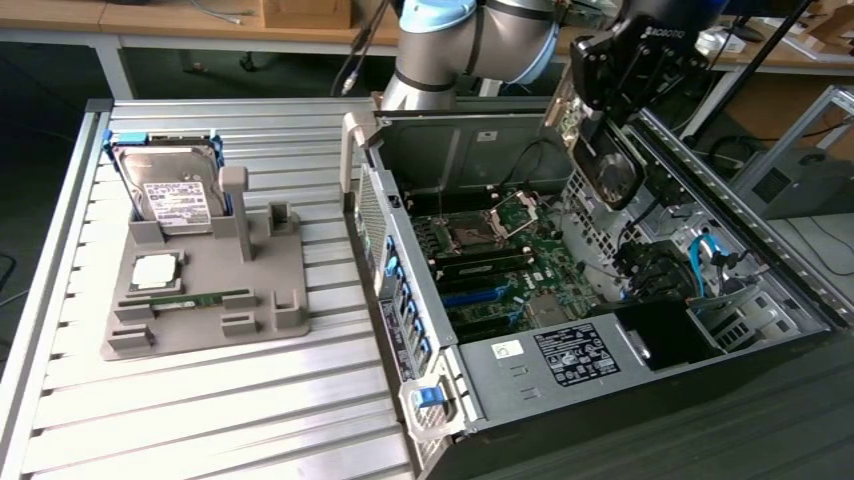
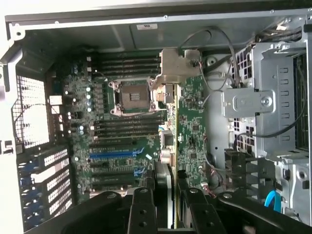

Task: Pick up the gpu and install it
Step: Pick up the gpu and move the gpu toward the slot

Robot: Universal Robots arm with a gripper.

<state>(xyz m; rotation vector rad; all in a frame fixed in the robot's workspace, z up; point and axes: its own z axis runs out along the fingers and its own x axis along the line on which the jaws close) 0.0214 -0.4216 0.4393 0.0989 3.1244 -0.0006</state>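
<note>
The gpu (image 1: 607, 165) is pinched between the jaws and is held upright above the open computer case (image 1: 601, 390), at about 1 o'clock in the exterior view. In the wrist view the card is seen edge-on between the two black fingers (image 2: 141, 209), with its pale metal bracket at the far end, over the motherboard (image 1: 501, 265). Whether the card touches the board cannot be told.

The case is laid on its side on a desk (image 1: 200, 410) whose top is made of ribbed, pale metal slats. A power supply with a white label (image 1: 574, 355) is seen at the case's 6 o'clock end, and blue cables (image 1: 707, 262) are seen at 3 o'clock.

At 9 o'clock in the exterior view a grey holder (image 1: 274, 310) is set on the slats, well apart from the case. A silver hard drive (image 1: 174, 195) is stood at its 12 o'clock end, a pale square chip (image 1: 154, 270) is laid flat below it, and a green memory stick (image 1: 187, 297) is laid just beside the chip.

Beyond the desk, at 12 o'clock, wooden benches (image 1: 160, 20) with loose cables are seen. The arm (image 1: 461, 40) is seen reaching in from that side. A dark floor (image 1: 40, 160) is seen at 9 o'clock.
</note>
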